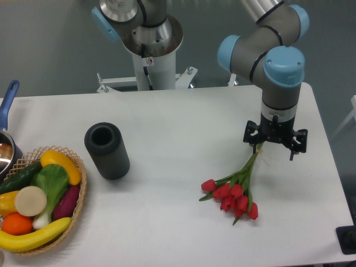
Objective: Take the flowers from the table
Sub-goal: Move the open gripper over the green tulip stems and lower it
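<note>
The flowers (235, 196), a small bunch of red tulip buds on thin green stems, lie on the white table (183, 122) at the right front. The buds point toward the front and the stems run up and to the right. My gripper (275, 144) points straight down over the stem ends. The stem tips (258, 151) reach its left side, just under the black bracket. The wrist and bracket hide the fingers, so I cannot see whether they are open or shut, or whether they touch the stems.
A dark grey ribbed cylinder (107, 150) lies left of centre. A wicker basket (83, 192) of toy fruit and vegetables sits at the front left, with a blue-handled pot (6, 142) behind it. The robot's base (150, 50) stands at the back edge.
</note>
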Robot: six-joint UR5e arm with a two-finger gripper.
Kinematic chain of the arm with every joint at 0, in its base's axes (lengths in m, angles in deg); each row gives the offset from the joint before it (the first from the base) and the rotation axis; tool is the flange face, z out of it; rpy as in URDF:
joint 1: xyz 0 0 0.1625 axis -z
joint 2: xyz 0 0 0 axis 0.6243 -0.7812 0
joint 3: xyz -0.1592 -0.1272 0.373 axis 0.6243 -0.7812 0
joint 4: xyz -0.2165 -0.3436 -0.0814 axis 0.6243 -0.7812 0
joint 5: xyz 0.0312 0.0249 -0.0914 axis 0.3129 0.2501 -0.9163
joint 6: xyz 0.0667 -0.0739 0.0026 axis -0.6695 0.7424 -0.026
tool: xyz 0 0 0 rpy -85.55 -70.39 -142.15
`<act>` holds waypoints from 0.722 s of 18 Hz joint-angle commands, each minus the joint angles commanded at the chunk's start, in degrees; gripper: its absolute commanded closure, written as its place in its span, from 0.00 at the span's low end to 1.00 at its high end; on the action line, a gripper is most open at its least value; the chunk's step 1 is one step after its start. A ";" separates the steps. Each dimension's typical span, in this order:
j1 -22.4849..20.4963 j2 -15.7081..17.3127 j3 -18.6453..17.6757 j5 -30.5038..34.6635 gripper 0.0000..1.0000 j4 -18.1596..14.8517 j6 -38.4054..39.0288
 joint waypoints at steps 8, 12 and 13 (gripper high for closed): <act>0.26 0.27 -6.76 -0.09 0.00 9.57 0.44; 0.18 0.00 -8.35 0.00 0.00 10.20 0.00; 0.18 -0.35 -8.53 0.09 0.00 10.02 -0.44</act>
